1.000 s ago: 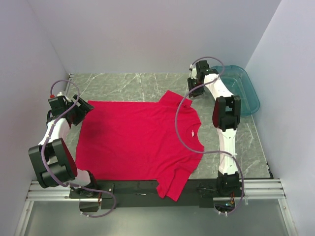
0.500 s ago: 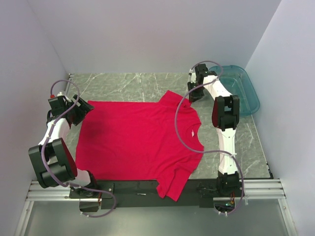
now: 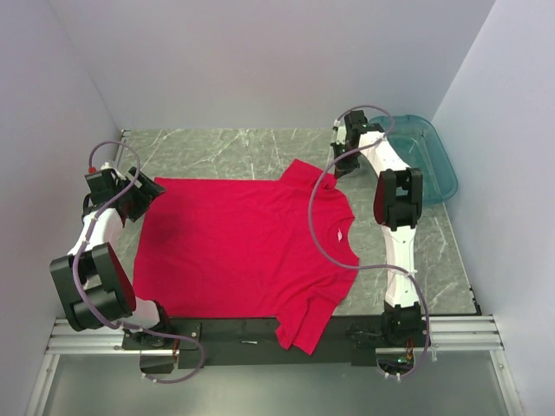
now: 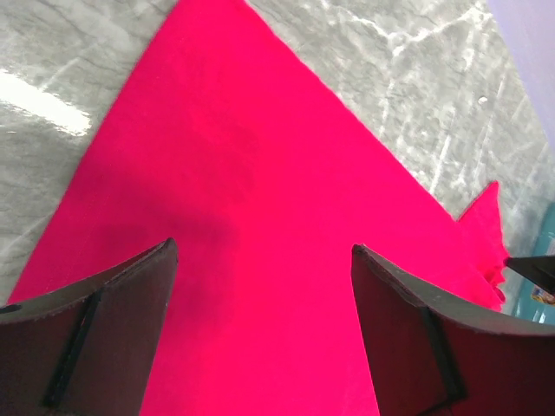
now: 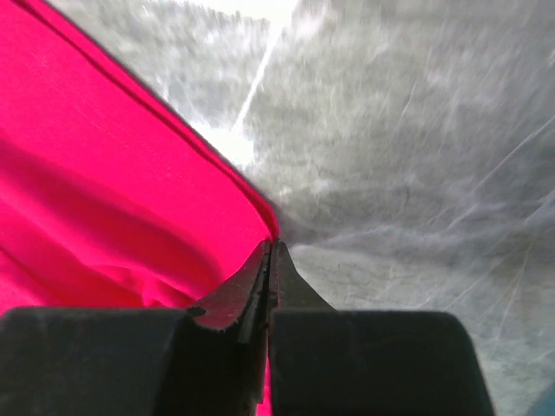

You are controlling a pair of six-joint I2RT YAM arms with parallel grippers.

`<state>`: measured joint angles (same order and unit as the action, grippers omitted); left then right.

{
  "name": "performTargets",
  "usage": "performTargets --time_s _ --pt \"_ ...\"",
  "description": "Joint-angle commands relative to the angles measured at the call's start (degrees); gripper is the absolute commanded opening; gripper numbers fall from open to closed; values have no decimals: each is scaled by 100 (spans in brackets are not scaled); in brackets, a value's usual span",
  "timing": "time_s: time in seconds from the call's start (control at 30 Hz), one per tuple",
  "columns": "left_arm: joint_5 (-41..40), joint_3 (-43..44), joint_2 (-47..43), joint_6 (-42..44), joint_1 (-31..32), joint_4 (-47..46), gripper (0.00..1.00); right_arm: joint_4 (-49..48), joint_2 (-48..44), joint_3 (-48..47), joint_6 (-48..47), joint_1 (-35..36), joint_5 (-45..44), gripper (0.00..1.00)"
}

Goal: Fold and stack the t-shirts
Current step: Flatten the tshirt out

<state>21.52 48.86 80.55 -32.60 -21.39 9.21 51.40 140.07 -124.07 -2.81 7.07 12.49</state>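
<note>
Pale walls close in a grey marble table (image 3: 225, 152), with a teal bin (image 3: 434, 165) in its far right corner. The red t-shirt (image 3: 234, 247) lies spread flat across the middle, one sleeve hanging over the near edge. The right gripper (image 5: 270, 251) is pinched tight on the far sleeve's edge, probably to fold it inward. The left gripper (image 4: 260, 251) hangs over the shirt's far left corner with its fingers spread wide, holding nothing, seemingly ready to take that corner.

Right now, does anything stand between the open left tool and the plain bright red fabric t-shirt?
Nothing visible does. The left tool is open above one end of the bright red short-sleeved fabric t-shirt, and only flat cloth shows between its fingers.
</note>
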Motion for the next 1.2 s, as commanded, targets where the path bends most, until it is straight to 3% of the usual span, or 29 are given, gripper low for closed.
performTargets --time_s 0.0,0.17,0.4,0.57,0.73,0.97,1.17 --pt "-304 167 179 61 3 -183 86 -339 -339 -223 -44 -83 131 0" --pt "-447 712 961 -98 -182 -270 75 -824 -955 146 -53 -74 394 0" --pt "-780 1933 2112 209 -190 44 68 -912 -1096 234 -62 -57 781 0" --pt "-553 2986 3255 833 -173 467 48 -895 -1122 287 -62 -48 966 0" --pt "-315 3805 4238 1238 -15 959 46 -921 -1175 375 -88 -48 992 0" --pt "-262 4754 4908 1669 205 1644 48 -930 -1157 489 -88 -57 1054 0" --pt "-552 4729 5031 1836 284 1812 44 -895 -1166 454 -71 -48 1054 0"
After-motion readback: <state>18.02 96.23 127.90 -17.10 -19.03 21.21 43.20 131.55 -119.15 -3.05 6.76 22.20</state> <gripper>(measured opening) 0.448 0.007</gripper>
